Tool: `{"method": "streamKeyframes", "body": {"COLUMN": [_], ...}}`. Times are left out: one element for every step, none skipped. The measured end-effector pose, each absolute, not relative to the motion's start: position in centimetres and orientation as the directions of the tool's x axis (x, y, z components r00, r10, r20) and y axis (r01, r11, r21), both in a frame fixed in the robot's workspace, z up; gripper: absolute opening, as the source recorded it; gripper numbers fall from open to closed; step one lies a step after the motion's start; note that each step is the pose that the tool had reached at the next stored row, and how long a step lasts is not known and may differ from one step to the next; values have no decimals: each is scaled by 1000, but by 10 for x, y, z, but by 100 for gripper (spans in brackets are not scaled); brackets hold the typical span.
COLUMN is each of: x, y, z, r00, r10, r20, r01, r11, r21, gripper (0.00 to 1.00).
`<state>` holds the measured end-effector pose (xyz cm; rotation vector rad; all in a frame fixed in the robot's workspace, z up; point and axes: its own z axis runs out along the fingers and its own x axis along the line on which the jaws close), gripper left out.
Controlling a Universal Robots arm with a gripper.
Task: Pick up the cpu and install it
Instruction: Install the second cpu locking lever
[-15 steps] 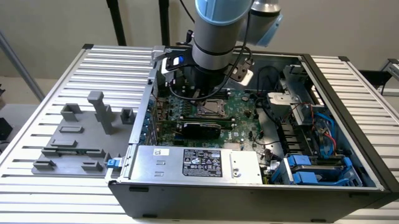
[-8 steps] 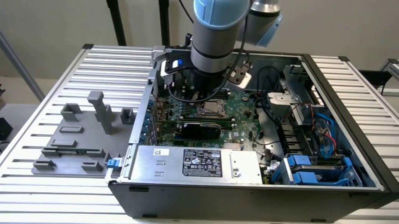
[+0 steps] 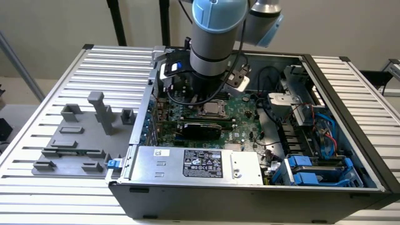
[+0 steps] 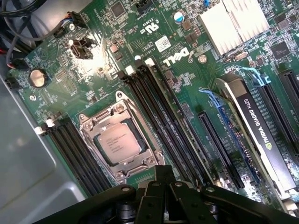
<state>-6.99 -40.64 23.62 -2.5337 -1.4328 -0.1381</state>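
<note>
The cpu [image 4: 119, 141], a silvery square chip, lies flat inside the metal-framed socket [image 4: 93, 122] on the green motherboard. The exterior view shows the cpu [image 3: 216, 108] in the middle of the open computer case, just below the arm's wrist [image 3: 209, 65]. My gripper [image 4: 162, 176] hangs a short way above the board beside the socket, with its black fingers pressed together and nothing between them. It does not touch the chip.
Black memory slots [image 4: 156, 109] flank the socket. A graphics card [image 4: 261, 137] and a finned heatsink [image 4: 238, 23] stand nearby. The power supply [image 3: 200, 164] and blue drive cage [image 3: 312, 172] fill the case front. Grey fixture blocks [image 3: 81, 136] sit on the table at the exterior view's left.
</note>
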Motion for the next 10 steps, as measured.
{"method": "streamKeyframes", "body": {"x": [-70, -71, -71, -72, -72, -73, -74, -74, -75, -75], "y": [-406, -406, -406, -406, -406, -406, -406, -406, -405, -405], "z": [235, 234, 233, 233, 232, 232, 231, 231, 231, 231], "r00": [518, 518, 518, 518, 519, 519, 519, 519, 519, 519], "r10": [833, 834, 834, 834, 834, 834, 834, 834, 834, 834], "r20": [191, 190, 190, 190, 190, 190, 190, 190, 190, 190], "r01": [855, 855, 855, 855, 855, 855, 855, 855, 855, 855], "r11": [-497, -497, -497, -497, -497, -497, -497, -497, -497, -497], "r21": [-150, -150, -150, -150, -149, -150, -149, -149, -149, -150], "gripper": [11, 11, 11, 11, 11, 11, 11, 11, 11, 11]}}
